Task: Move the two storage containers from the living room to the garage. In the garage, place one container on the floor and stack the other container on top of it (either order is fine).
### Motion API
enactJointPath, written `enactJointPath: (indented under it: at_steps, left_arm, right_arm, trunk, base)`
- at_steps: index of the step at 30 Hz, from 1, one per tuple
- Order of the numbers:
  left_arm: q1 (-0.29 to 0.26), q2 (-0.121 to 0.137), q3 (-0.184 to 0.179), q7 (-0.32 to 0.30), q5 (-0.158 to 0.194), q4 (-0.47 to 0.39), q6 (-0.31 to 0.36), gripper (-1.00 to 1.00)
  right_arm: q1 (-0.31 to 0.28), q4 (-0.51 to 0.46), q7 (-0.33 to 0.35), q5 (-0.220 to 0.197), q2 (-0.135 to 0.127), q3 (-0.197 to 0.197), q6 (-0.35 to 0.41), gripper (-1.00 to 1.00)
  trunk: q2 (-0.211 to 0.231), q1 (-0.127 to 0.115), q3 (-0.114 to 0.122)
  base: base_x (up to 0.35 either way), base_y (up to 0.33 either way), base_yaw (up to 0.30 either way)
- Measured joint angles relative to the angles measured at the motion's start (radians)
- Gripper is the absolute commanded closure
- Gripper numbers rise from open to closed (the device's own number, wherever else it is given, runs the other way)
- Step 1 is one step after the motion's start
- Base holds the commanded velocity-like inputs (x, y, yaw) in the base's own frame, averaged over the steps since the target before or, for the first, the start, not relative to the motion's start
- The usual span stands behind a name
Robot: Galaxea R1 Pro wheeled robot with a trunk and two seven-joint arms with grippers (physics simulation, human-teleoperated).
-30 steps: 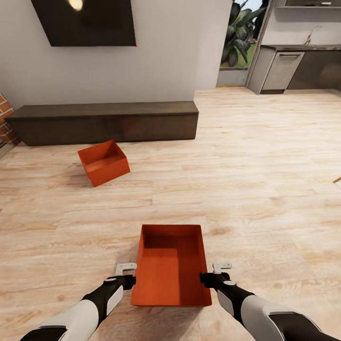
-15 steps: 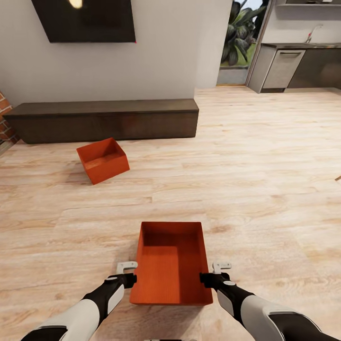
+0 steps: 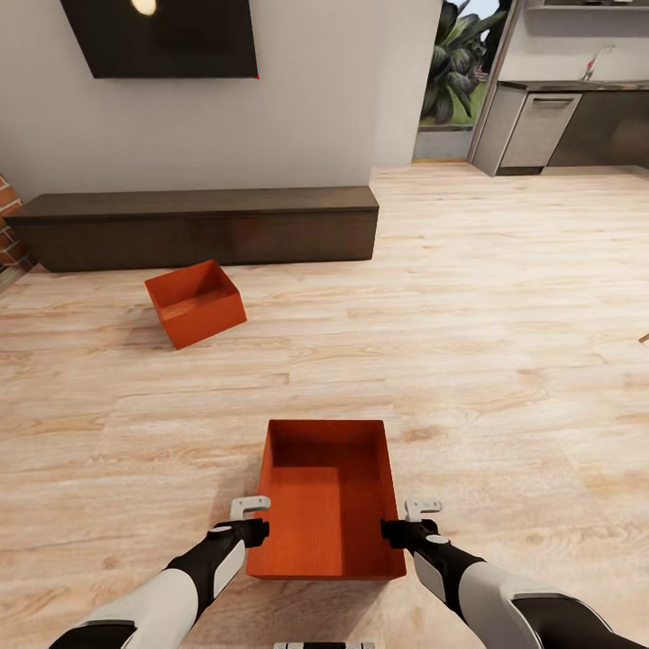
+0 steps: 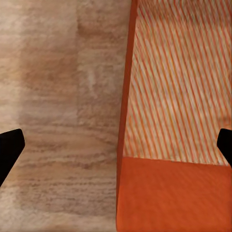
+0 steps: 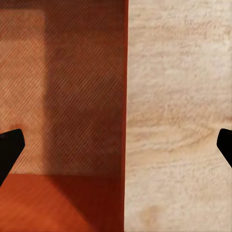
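Two orange-red storage containers sit on the living room's light wood floor. The near container [image 3: 326, 496] lies right in front of me, between my arms. The far container [image 3: 196, 302] rests at an angle near the TV bench. My left gripper [image 3: 255, 530] is at the near container's left wall and my right gripper [image 3: 395, 529] at its right wall. In the left wrist view the left gripper [image 4: 116, 145] is open, its fingertips [image 4: 9, 147] spread either side of the wall's rim [image 4: 126, 96]. The right gripper [image 5: 116, 145] is likewise open, straddling the right wall's rim [image 5: 125, 72].
A low dark TV bench [image 3: 198, 225] runs along the white wall under a black TV [image 3: 162, 36]. Brickwork [image 3: 7, 230] shows at the far left. Kitchen cabinets [image 3: 559, 126] and a glazed opening with a plant [image 3: 455, 72] stand at the back right.
My left gripper has shifted inward to the near container's left wall. The view has shifted slightly; the containers and right gripper stay put.
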Motion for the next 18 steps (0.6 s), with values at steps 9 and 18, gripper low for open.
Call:
enactJointPath:
  at_steps: [9, 18]
  left_arm:
    - [0.000, -0.001, 0.000, 0.000, 0.000, 0.000, 0.000, -1.00]
    - [0.000, 0.000, -0.001, 0.000, 0.000, 0.000, 0.000, -1.00]
  right_arm:
    - [0.000, 0.000, -0.001, 0.001, 0.000, 0.000, 0.000, -1.00]
    - [0.000, 0.000, -0.001, 0.001, 0.000, 0.000, 0.000, -1.00]
  trunk:
    - [0.000, 0.000, 0.000]
    - [-0.035, 0.019, -0.016]
  base:
    - [0.000, 0.000, 0.000]
    - [0.000, 0.000, 0.000]
